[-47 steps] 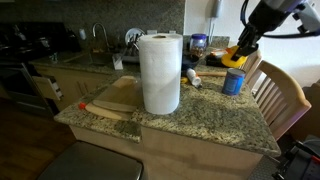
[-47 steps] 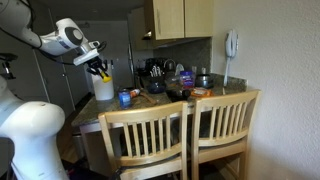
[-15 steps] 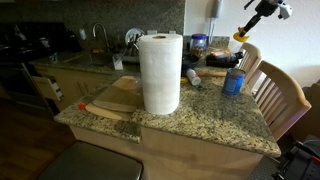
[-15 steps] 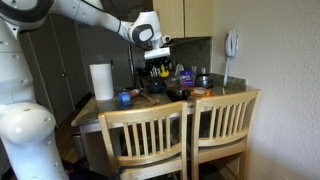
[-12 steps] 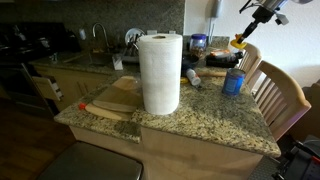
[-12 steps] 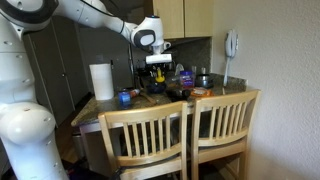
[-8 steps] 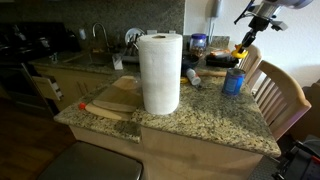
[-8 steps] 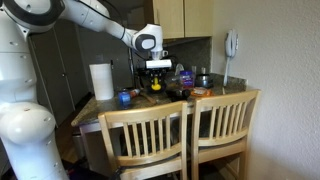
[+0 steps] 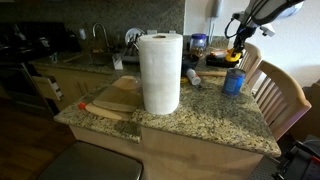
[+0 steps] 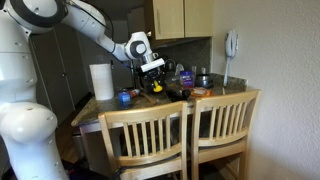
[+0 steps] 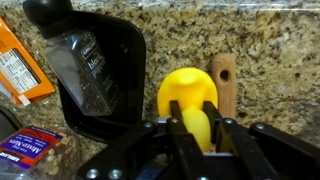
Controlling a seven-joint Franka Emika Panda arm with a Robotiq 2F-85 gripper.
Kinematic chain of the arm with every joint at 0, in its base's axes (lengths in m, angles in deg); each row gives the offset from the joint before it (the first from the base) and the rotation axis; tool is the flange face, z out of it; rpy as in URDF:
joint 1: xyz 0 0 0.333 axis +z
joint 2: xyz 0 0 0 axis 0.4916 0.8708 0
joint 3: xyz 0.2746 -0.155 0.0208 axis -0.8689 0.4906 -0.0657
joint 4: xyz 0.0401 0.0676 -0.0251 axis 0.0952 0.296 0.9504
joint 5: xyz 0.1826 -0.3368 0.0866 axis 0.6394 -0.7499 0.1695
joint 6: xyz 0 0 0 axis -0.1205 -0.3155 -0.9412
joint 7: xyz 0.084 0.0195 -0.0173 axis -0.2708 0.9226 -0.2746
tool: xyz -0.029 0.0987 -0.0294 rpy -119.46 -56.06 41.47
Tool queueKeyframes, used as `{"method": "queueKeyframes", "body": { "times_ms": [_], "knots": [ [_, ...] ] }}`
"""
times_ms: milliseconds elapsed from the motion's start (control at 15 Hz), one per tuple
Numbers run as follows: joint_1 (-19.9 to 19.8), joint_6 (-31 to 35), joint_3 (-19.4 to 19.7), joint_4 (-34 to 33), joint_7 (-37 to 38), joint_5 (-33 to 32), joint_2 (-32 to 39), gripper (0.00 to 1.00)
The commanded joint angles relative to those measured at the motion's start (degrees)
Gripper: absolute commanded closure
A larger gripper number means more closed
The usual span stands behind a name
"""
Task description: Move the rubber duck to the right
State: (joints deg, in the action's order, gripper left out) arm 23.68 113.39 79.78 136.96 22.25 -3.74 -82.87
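Note:
The rubber duck (image 11: 190, 100) is bright yellow and sits between my gripper's fingers (image 11: 197, 125) in the wrist view, held low over the speckled granite counter. The gripper is shut on it. In an exterior view the duck (image 9: 233, 56) hangs from the gripper (image 9: 236, 50) at the far right of the counter, just behind the blue can (image 9: 233, 81). In an exterior view the duck (image 10: 155, 86) is low over the counter near the gripper (image 10: 154, 78).
A white paper-towel roll (image 9: 160, 72) stands mid-counter. A black tray (image 11: 105, 70) with a dark bottle (image 11: 75, 55) lies left of the duck, a wooden utensil (image 11: 223, 80) lies beside it. Wooden chairs (image 10: 190, 130) stand at the counter edge. An orange packet (image 11: 18, 65) lies left.
The gripper has carried the duck down from well above the counter to just over its surface near the blue can. The grip has stayed shut on the duck.

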Motion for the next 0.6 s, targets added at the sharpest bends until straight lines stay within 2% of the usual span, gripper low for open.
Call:
{"method": "queueKeyframes", "body": {
  "times_ms": [0, 267, 400, 533],
  "knots": [
    [-0.34, 0.64, -0.65, 1.26, 3.04, -2.98, -0.06, 0.93],
    [-2.38, -0.42, 0.95, 1.88, 3.44, -2.12, 0.00, 0.93],
    [-3.59, -5.74, 1.55, 0.06, -0.37, 1.57, 1.86, 0.93],
    [-4.48, -7.93, 2.02, -0.41, -1.12, 3.33, 2.98, 0.93]
  ]
}}
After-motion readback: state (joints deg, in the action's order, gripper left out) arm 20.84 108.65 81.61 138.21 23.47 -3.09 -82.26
